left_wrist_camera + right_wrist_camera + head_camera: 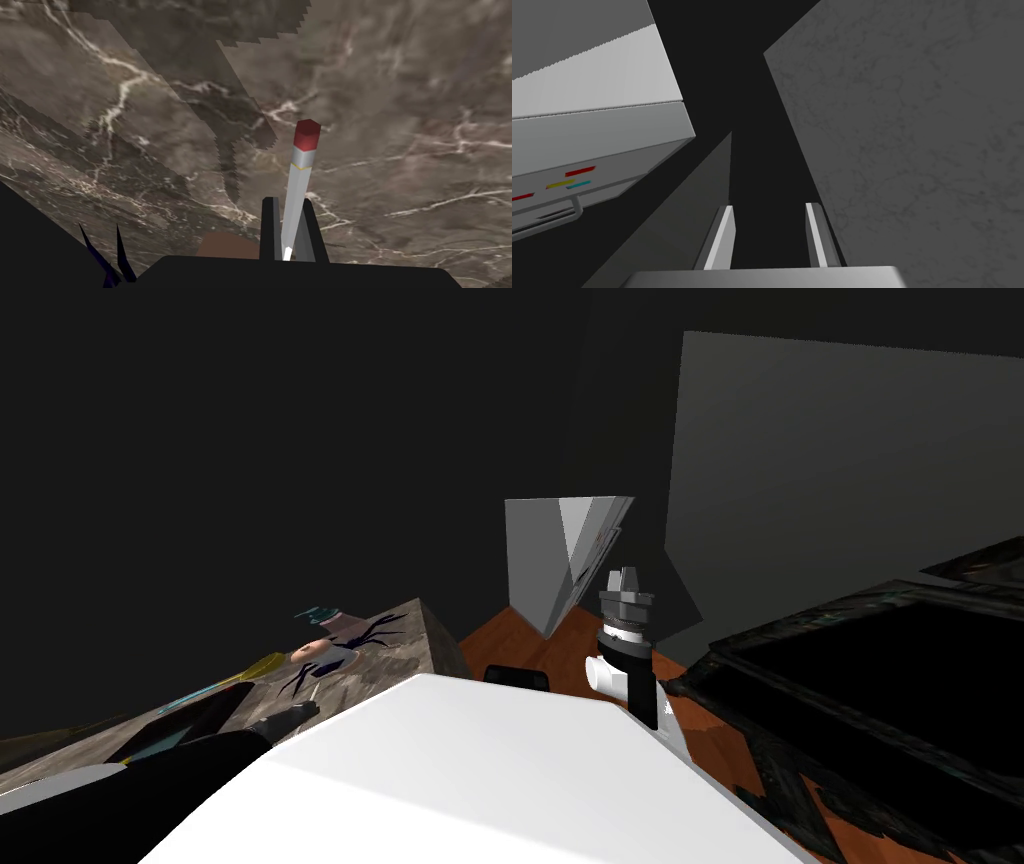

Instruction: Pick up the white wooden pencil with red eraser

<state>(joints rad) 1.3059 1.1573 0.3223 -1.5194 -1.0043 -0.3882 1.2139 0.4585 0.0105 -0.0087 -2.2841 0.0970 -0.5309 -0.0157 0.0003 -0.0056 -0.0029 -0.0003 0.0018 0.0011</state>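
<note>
You have one pencil [298, 185], grey-white with one red eraser [306, 134] at its far end. Your left hand [289, 201] pinches it low on the shaft, both fingers pressed to its sides. The pencil's point just shows down between them. The pencil reaches out over the veined brown counter [400, 100], but you cannot tell whether it touches it. Two dark spikes [107, 255] are cut off beside the hand's body.

Your right hand [768, 206] is spread and holds nothing. It stands raised over the orange-brown floor [510, 643], in the open gap between the counter's corner and a dark framed piece [850, 688]. One white box [597, 115] with coloured marks stands near it. A small cluster of things [325, 648] on the counter is hard to make out.
</note>
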